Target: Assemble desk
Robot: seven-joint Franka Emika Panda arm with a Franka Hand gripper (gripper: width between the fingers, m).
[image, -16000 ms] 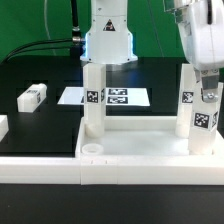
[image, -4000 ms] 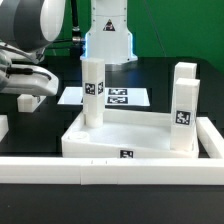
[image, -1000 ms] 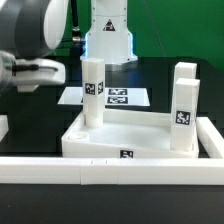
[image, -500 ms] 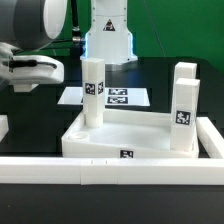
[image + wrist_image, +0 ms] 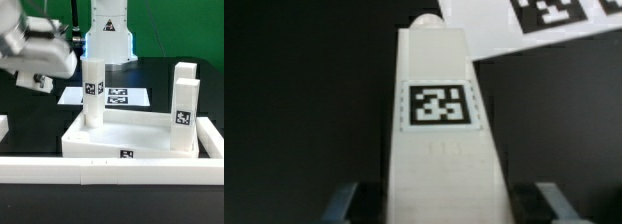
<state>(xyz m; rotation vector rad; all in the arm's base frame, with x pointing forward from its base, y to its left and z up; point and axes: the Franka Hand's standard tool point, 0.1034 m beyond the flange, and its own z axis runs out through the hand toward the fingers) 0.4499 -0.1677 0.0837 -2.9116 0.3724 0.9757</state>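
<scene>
Since half a second ago the arm (image 5: 35, 45) has tilted and risen at the exterior view's left; the loose leg that lay on the black table (image 5: 30, 115) at that side a few seconds back is gone from there; the top (image 5: 125, 140), its three standing legs and the marker board (image 5: 115, 97) have not moved.

At the exterior view's left the gripper (image 5: 38, 80) hangs above the table, blurred, so that view does not show plainly what it carries; the wrist view settles it: the jaws are clamped on a leg (image 5: 441, 140), one dark finger (image 5: 342, 203) showing at each side of its near end. The leg's long axis runs straight away from the wrist camera, its rounded far end towards the marker board; its tagged face is turned to that camera.

Further right, the top lies flat on the table against the low border wall (image 5: 110, 170), rim up, a tag on its front edge; one leg (image 5: 92, 92) stands upright in its back corner at the exterior view's left; another leg (image 5: 184, 105) stands upright near the front corner at the exterior view's right, tag facing the camera, and a third stands behind it.
</scene>
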